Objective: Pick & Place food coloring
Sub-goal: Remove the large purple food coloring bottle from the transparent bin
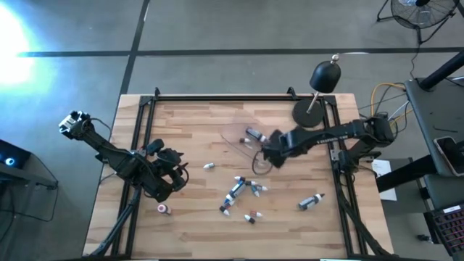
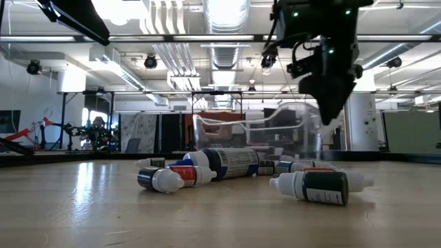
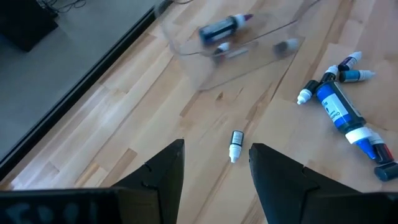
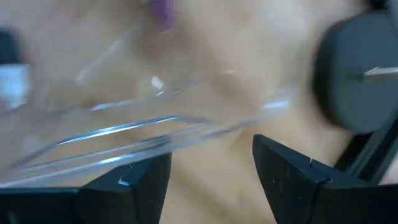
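Several food coloring bottles (image 1: 239, 190) lie on their sides on the wooden table, between the middle and the near edge. They also show in the low view (image 2: 220, 164). One small white-capped bottle (image 3: 236, 145) lies on the table beyond my left gripper (image 3: 214, 149), which hangs open above the table's left part (image 1: 177, 174). The clear tray (image 1: 243, 141) stands mid-table with a dark bottle (image 1: 254, 134) lying in it. My right gripper (image 1: 270, 156) hangs open over the tray's right rim (image 4: 124, 143) with nothing between its fingers (image 2: 329, 114).
A black stand with a round base (image 1: 308, 114) is at the table's far right. Single bottles lie near the left front (image 1: 163, 209) and the right front (image 1: 312, 201). Black frame rails run along the table's left and right edges (image 1: 341, 181).
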Motion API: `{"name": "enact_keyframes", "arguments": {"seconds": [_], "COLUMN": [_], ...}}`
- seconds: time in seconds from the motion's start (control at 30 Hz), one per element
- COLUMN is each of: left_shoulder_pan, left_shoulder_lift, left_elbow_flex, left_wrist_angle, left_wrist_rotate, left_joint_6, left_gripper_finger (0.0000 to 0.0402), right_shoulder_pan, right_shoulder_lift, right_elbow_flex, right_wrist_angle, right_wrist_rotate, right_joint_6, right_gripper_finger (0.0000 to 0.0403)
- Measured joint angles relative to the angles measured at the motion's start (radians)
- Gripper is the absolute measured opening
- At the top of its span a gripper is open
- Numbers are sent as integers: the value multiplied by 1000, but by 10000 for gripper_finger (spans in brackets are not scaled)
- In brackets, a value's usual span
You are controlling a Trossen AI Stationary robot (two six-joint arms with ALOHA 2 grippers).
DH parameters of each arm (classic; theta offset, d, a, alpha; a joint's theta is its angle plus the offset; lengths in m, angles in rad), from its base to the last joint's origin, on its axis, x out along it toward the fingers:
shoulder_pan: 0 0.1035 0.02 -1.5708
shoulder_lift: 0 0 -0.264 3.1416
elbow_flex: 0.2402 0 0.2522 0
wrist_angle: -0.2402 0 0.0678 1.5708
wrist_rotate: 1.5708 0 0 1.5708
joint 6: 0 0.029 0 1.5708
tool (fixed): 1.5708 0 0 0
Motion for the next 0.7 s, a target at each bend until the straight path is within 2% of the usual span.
{"name": "enact_keyframes", "arguments": {"seconds": [0.17, 0.33, 0.4, 0.5, 0.7], "left_shoulder_pan": [0, 0, 0, 0, 0], "left_shoulder_lift": [0, 0, 0, 0, 0], "left_elbow_flex": [0, 0, 0, 0, 0], "left_wrist_angle": [0, 0, 0, 0, 1], "left_wrist_rotate": [0, 0, 0, 0, 12], "left_joint_6": [5, 20, 20, 20, 0], "left_gripper_finger": [156, 156, 156, 156, 156], "right_shoulder_pan": [-75, -99, -114, -181, -311], "right_shoulder_lift": [0, -5, 0, 61, 297], "right_elbow_flex": [59, 215, 284, 365, 498], "right_wrist_angle": [14, 51, 126, 226, 185], "right_wrist_rotate": [164, 174, 98, -95, -247], "right_joint_6": [1, -47, -135, -232, -331], "right_gripper_finger": [217, 215, 214, 212, 203]}}
